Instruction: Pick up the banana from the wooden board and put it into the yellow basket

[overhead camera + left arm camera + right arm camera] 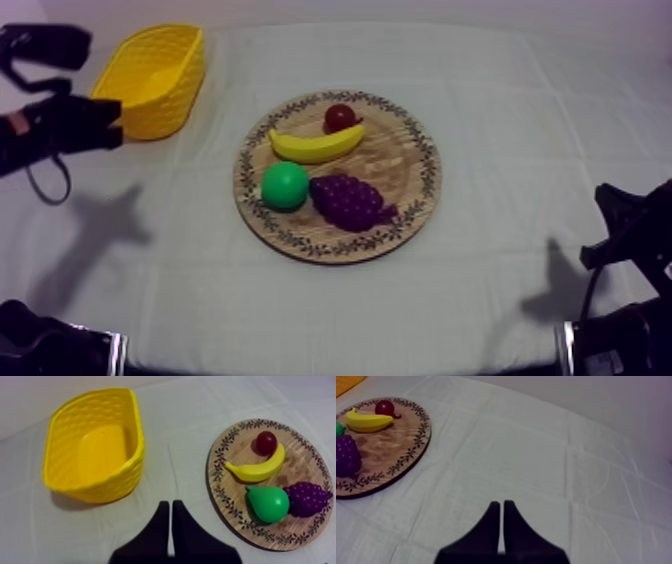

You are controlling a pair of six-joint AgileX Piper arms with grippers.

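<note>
The banana (315, 147) lies on the wooden board (405, 165) just beside the small red fruit (340, 117), well apart from both pincers. The left pincer (169, 505), closed on nothing, hangs over the surface (500, 110) near the yellow basket (188, 92). The right pincer (501, 504) is likewise closed and empty.

Right wrist view: round wooden board with patterned rim (391, 446) cut by picture edge; green toy pear (338, 429) nearly all cut off; purple bunch of grapes (346, 456) cut partway; yellow woven-pattern basket (343, 379) just corner. Top view: small red fruit (340, 116) partly hidden behind yellow toy banana (315, 148).
</note>
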